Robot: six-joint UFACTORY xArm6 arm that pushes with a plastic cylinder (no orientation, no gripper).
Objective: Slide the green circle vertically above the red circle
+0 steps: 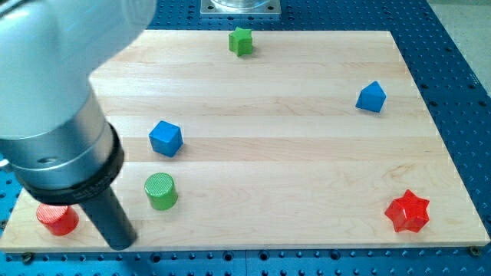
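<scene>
The green circle (160, 190) stands on the wooden board (291, 169) at the lower left. The red circle (57, 219) sits near the board's bottom left corner, partly hidden by the arm. My tip (120, 244) rests near the board's bottom edge, between the two circles, below and to the left of the green circle and to the right of the red circle. It touches neither that I can see.
A blue cube (165, 138) lies just above the green circle. A green star (241, 41) sits at the top centre, a blue block (371, 97) at the right, and a red star (406, 211) at the bottom right. The large arm body (54, 100) covers the view's upper left.
</scene>
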